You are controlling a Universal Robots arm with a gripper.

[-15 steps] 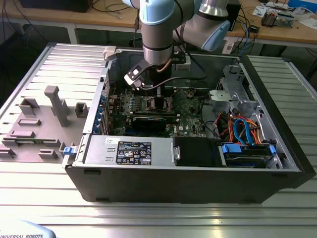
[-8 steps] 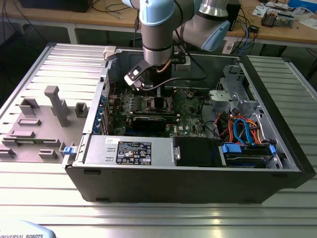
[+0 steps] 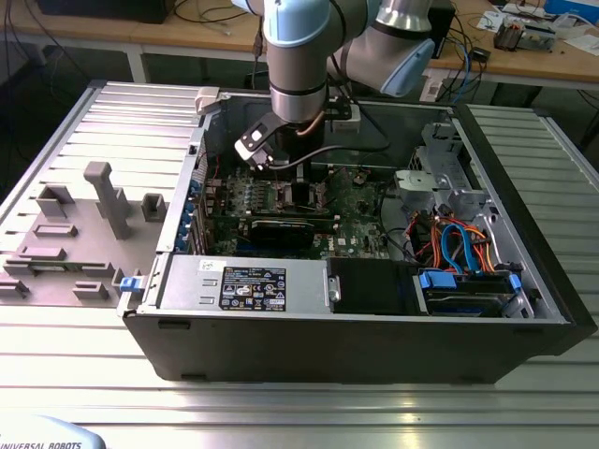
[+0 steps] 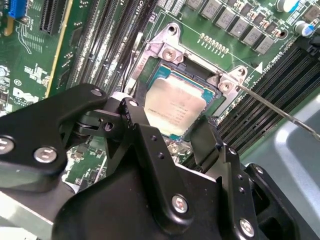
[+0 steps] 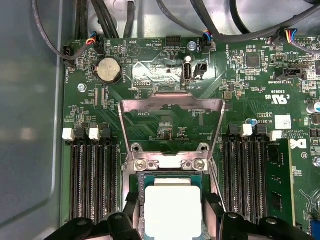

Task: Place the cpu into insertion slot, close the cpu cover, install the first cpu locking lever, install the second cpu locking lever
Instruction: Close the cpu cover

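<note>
The cpu (image 5: 172, 212), a square chip with a pale metal top, lies flat in the insertion slot (image 4: 197, 75) on the green board; it also shows in the second wrist view (image 4: 175, 105). My gripper (image 5: 171, 207) (image 4: 170, 122) is part open around the cpu, one black finger (image 5: 130, 205) beside each of two opposite edges. The cpu cover (image 5: 172, 102), a thin silver frame, is swung open behind the slot's hinge screws. A thin locking lever (image 4: 280, 112) juts out from one corner of the slot. In the exterior view my gripper (image 3: 298, 182) reaches down inside the open computer case.
Memory slots (image 5: 92, 180) (image 5: 245, 175) run along both sides of the socket. A black card (image 3: 281, 229) lies close in front of it, with a power supply (image 3: 243, 281) and drive cables (image 3: 459, 243) nearer the case's front wall. Grey fixtures (image 3: 108, 196) stand outside at the exterior view's left.
</note>
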